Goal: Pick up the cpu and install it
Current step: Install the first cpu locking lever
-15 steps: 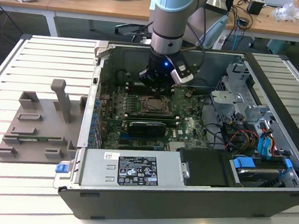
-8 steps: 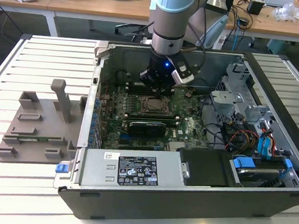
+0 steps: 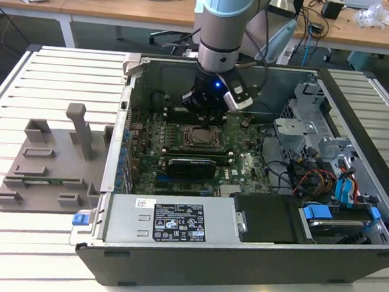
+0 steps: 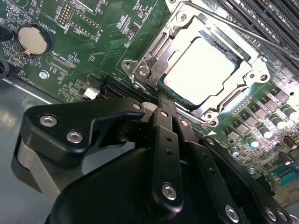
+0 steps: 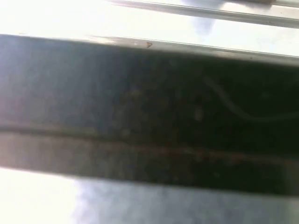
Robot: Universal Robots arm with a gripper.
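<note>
CPU (image 4: 200,70) sits flat inside the metal socket frame (image 4: 140,71) on the green motherboard (image 4: 84,51), its pale silvery top showing square through the frame's window in the second wrist view. From how it lies, the chip looks already seated in its place, so the placing part of the job seems done.

The tool (image 4: 161,103) hangs just beside the socket, at about 7 o'clock from the chip in that view. Its black fingers (image 4: 164,140) are drawn together into one narrow stack with nothing between them: clenched and empty. The tips come right up to the frame's edge; whether they touch it I cannot tell. A closed, slim tip so near the frame would suit pressing or nudging rather than gripping, though that is only a judgement.

In the exterior view the arm reaches down into the open computer case (image 3: 346,263), which lies on its side on the slatted desk (image 3: 40,255), so the board faces up and the chip can be set from above. A grey plastic tray (image 3: 46,166) with raised blocks rests on the desk at 9 o'clock from the case, well apart from the tool.
</note>
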